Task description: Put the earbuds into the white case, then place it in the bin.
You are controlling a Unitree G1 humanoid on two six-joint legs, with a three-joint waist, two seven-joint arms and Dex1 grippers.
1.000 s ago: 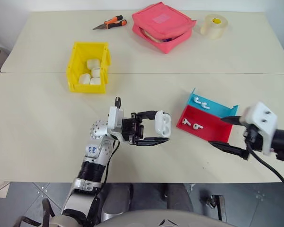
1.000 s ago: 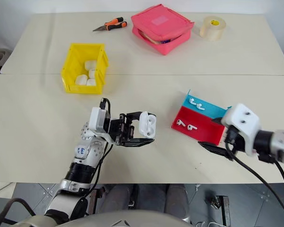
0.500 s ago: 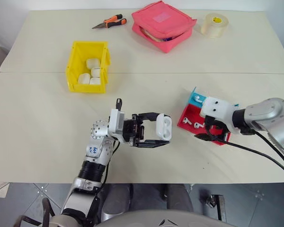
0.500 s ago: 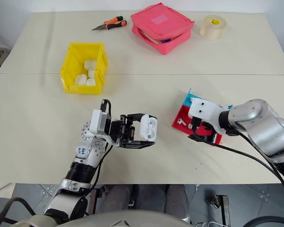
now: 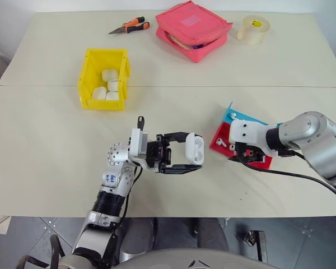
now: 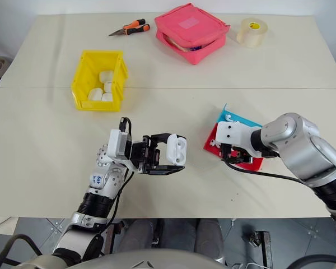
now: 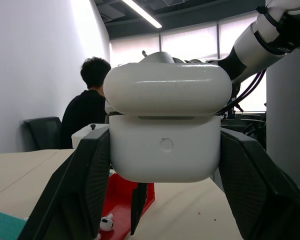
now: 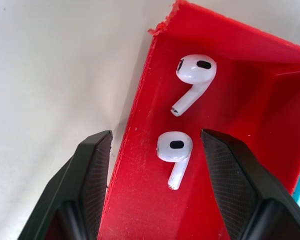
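Table: a wide cream tabletop (image 5: 45,168) made of two slabs joined by a seam is seen; broad bare room is left along its near edge and its left side.
Pouch: a large pink fabric zip pouch (image 5: 194,29) is laid at the far edge, between orange-handled pliers (image 5: 130,27) and a roll of clear tape (image 5: 253,29).
Bin: the small bright yellow plastic bin (image 5: 105,78) is set left of centre across the seam; several white rounded cases are held in it, and it is kept well apart from both arms.
Tray: a shallow red-and-blue plastic tray (image 5: 223,136) is placed on the right, set back from the near edge.
Left gripper: the left gripper (image 5: 186,152) is held above the table near the centre, clenched on the glossy white pebble-shaped case (image 7: 165,127), which is pinched between its two black fingers (image 7: 75,192) with the lid raised.
Right gripper: the right gripper (image 8: 155,165) is pointed down into the tray's red half, jaws parted and nothing grasped; one finger is seen outside the tray's rim, over the table, the other over the red floor.
Earbuds: two tiny glossy white stemmed earbuds (image 8: 176,154) are laid on the red floor, the nearer one between the parted fingers, untouched.
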